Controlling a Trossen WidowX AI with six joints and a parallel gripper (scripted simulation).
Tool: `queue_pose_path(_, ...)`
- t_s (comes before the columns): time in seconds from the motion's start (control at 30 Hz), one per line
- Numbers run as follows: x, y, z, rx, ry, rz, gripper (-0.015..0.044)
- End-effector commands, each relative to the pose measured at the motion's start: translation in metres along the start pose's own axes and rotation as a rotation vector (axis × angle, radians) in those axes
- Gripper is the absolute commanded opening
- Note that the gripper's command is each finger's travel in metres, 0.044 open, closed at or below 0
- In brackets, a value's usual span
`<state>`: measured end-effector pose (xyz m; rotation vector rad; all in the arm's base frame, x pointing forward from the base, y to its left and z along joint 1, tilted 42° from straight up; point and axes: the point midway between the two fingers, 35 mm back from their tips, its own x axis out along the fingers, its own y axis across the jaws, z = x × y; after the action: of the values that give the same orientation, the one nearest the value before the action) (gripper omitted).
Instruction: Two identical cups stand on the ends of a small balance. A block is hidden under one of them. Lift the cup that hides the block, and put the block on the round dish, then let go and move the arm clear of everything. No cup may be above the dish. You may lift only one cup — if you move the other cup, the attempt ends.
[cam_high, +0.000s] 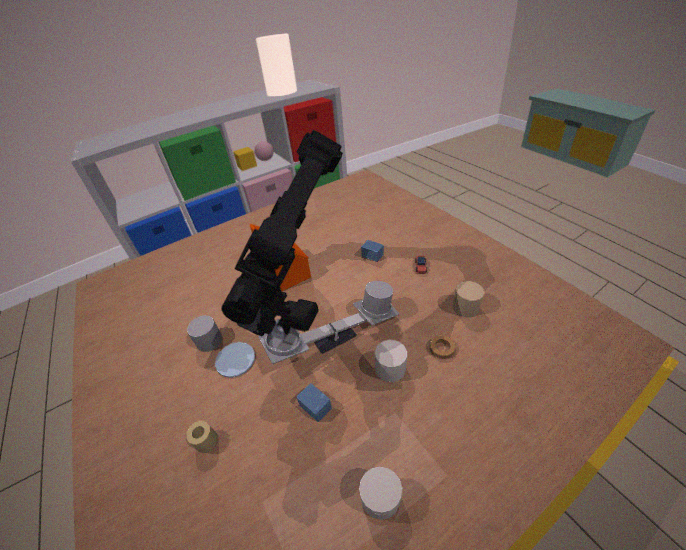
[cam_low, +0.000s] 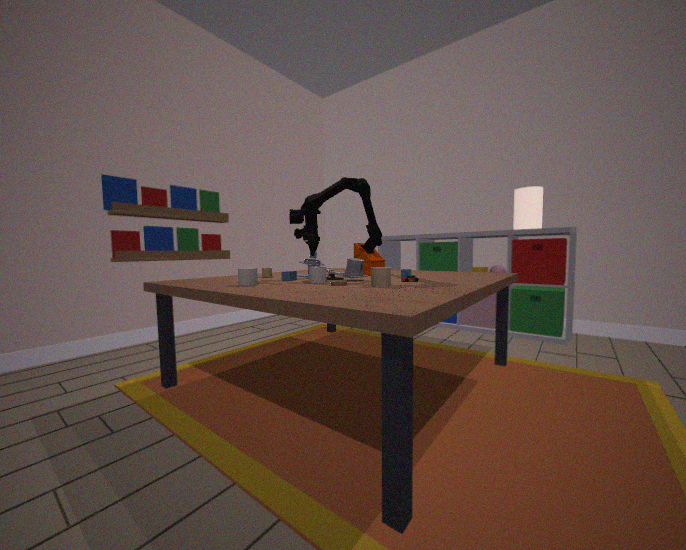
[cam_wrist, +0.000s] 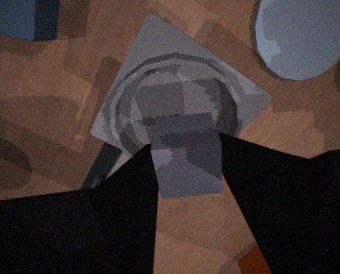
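1. While the black arm (cam_high: 274, 240) (cam_low: 343, 184) bends down over the left end of the balance (cam_high: 350, 323) (cam_low: 334, 272), its gripper (cam_high: 278, 327) (cam_low: 313, 256) (cam_wrist: 184, 146) holds a small grey block (cam_wrist: 189, 160) between its two fingers.
2. The block is at the left square pan (cam_high: 276, 355) (cam_low: 306, 261) (cam_wrist: 151, 36), which has a raised round rim. Whether the block touches the pan, I cannot tell.
3. On the balance's right, farther end, a grey cup (cam_high: 378, 297) (cam_low: 353, 267) stands upside down; from the side it leans, with that end lower than the left one.
4. Just left of the left pan lies the round dish (cam_high: 235, 359) (cam_wrist: 300, 42), pale blue and flat, with no cup above it.
5. Beyond the dish, to the left, a grey cylinder (cam_high: 204, 332) stands on the wooden table (cam_high: 143, 389) (cam_low: 400, 303).
6. Nearer than the balance is a blue box (cam_high: 313, 402) (cam_low: 289, 276) (cam_wrist: 17, 19); a white cylinder (cam_high: 391, 362) (cam_low: 317, 274) stands to its right.
7. Farther right are a brown ring (cam_high: 442, 354) and a tan cylinder (cam_high: 469, 299) (cam_low: 380, 277).
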<state>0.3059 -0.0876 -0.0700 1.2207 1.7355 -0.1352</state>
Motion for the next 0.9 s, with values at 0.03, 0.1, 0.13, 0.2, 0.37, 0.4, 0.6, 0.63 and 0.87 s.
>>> queue_pose_path(0.03, -0.038, 0.002, 0.004, -0.012, -0.027, 0.005, 0.0)
queue_pose_path(0.1, -0.052, 0.001, 0.003, -0.011, -0.027, 0.005, 0.0)
queue_pose_path(0.13, -0.059, 0.001, 0.002, -0.011, -0.026, 0.005, 0.0)
queue_pose_path(0.2, -0.068, 0.0, 0.0, -0.012, -0.026, 0.005, 0.0)
queue_pose_path(0.37, -0.064, -0.007, 0.005, -0.011, -0.026, 0.005, 0.0)
queue_pose_path(0.4, -0.061, -0.012, 0.008, -0.011, -0.027, 0.004, 0.0)
queue_pose_path(0.6, -0.041, -0.043, 0.024, -0.011, -0.03, 0.002, 0.0)
queue_pose_path(0.63, -0.037, -0.048, 0.027, -0.011, -0.03, 0.002, 0.0)
queue_pose_path(0.87, -0.012, -0.083, 0.04, -0.01, -0.032, 0.0, 0.0)
